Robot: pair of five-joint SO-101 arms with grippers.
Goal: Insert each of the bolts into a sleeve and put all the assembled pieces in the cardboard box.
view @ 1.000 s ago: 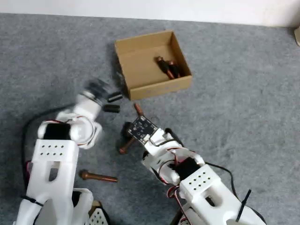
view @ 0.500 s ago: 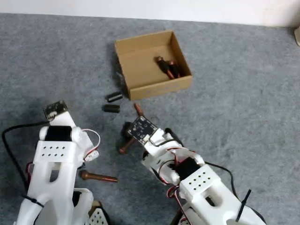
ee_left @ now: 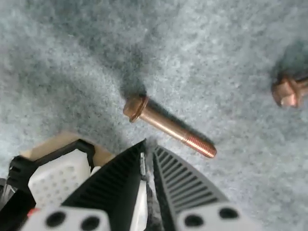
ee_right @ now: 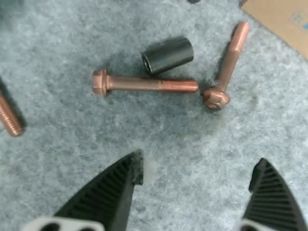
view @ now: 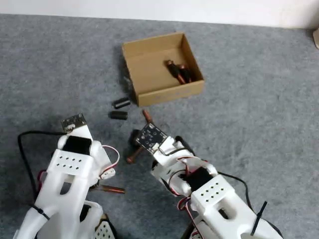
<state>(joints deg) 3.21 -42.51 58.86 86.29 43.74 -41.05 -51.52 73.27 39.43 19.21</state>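
Your grey tabletop (view: pixel 259 99) carries the cardboard box (view: pixel 172 92) in the upper middle of the high view. Just off its lower left corner lie the upper sleeve (view: pixel 121 103) and the lower sleeve (view: pixel 118 115), close together but apart. The short-showing bolt (view: pixel 146 115) lies right below the box wall, the middle bolt (view: pixel 132 156) near centre frame, and the lone bolt (view: pixel 113 188) at lower left. In the right wrist view, a third sleeve (ee_right: pixel 168 55) lies alongside one bolt's shank, possibly touching it.

High view looks down from afar; wrist views face the same grey mat (ee_left: pixel 216 48) close up.
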